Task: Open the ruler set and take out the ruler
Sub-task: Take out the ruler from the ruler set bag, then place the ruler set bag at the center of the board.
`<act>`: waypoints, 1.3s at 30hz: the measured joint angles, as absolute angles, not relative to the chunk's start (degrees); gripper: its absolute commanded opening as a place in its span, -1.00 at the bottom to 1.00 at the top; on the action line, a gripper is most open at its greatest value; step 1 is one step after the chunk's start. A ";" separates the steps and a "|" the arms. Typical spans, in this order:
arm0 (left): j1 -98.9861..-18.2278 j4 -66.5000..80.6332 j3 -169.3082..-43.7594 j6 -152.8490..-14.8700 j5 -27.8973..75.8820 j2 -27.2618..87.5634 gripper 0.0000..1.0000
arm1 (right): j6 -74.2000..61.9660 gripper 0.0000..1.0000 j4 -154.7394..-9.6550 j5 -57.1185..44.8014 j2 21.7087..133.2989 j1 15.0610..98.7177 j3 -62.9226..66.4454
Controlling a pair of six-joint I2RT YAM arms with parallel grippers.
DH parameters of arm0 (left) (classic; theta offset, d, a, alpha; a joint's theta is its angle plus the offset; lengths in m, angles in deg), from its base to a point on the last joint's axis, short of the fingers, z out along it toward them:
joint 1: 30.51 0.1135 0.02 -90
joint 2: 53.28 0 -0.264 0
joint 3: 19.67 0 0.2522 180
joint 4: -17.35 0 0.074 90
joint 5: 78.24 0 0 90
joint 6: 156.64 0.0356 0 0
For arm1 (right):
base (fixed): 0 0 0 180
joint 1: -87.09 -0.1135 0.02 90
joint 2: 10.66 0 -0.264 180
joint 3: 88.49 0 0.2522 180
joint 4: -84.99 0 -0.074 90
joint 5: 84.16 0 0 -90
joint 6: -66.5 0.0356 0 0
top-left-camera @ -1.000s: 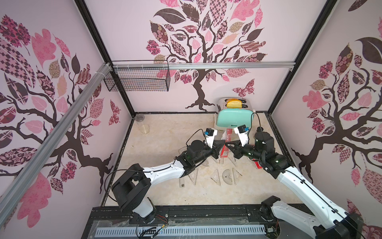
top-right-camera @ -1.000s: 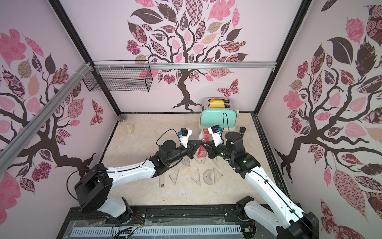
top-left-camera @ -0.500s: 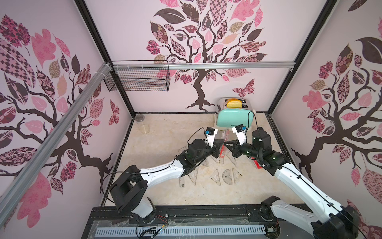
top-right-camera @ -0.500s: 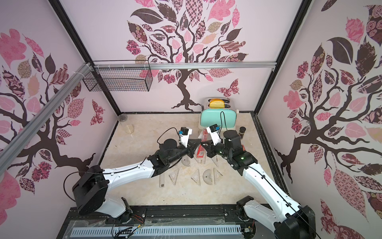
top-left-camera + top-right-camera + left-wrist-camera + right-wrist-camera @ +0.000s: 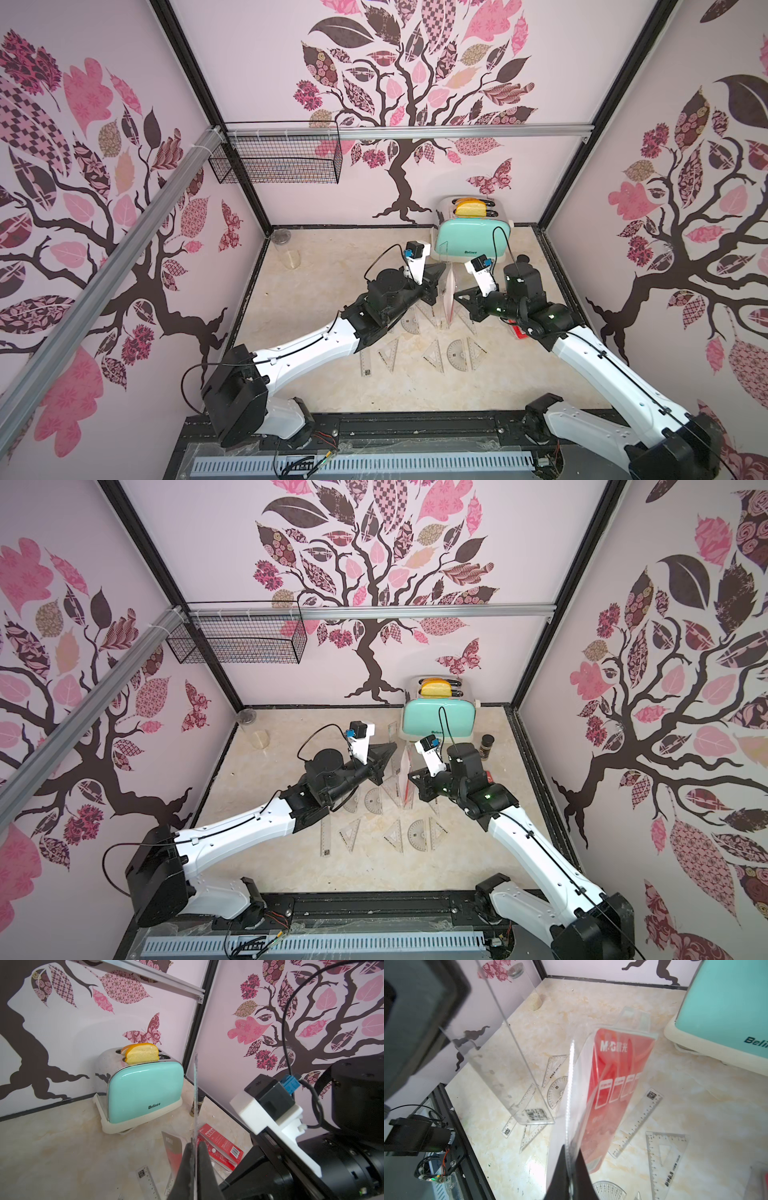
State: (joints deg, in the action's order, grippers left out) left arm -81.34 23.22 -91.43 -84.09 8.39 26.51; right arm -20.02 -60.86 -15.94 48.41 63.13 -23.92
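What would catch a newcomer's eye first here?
Mid-table, the right gripper pinches the red ruler set by its clear edge, and the left gripper a clear ruler beside it. Clear rulers, set squares and protractors lie scattered beneath, and a mint toaster holding bread stands at the back.

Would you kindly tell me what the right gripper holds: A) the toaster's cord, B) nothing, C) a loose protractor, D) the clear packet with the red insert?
D: in the right wrist view the right gripper is shut on the edge of the clear packet with the red insert.
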 measured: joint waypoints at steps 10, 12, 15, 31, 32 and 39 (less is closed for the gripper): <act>-74.54 11.79 -89.09 -92.77 16.54 17.64 -1.00 | -20.69 -1.00 -50.31 2.73 51.12 63.54 -19.38; -74.58 10.17 -86.86 -94.45 18.66 16.48 -1.00 | -20.67 -1.00 -48.60 5.90 52.36 64.17 -19.38; -74.71 8.56 -82.47 -98.04 22.33 16.06 -1.00 | -20.61 -1.00 -46.57 9.81 54.27 65.51 -19.38; -74.74 25.43 -62.05 -119.81 32.01 26.73 -1.00 | -20.26 -1.00 -43.97 15.86 55.77 67.08 -19.38; -74.74 26.48 -61.70 -120.64 32.10 27.84 -1.00 | -20.26 -1.00 -43.93 16.36 56.04 67.37 -19.38; -74.78 31.27 -60.00 -124.53 32.95 32.43 -1.00 | -19.75 -1.00 -42.92 20.23 59.71 69.33 -19.66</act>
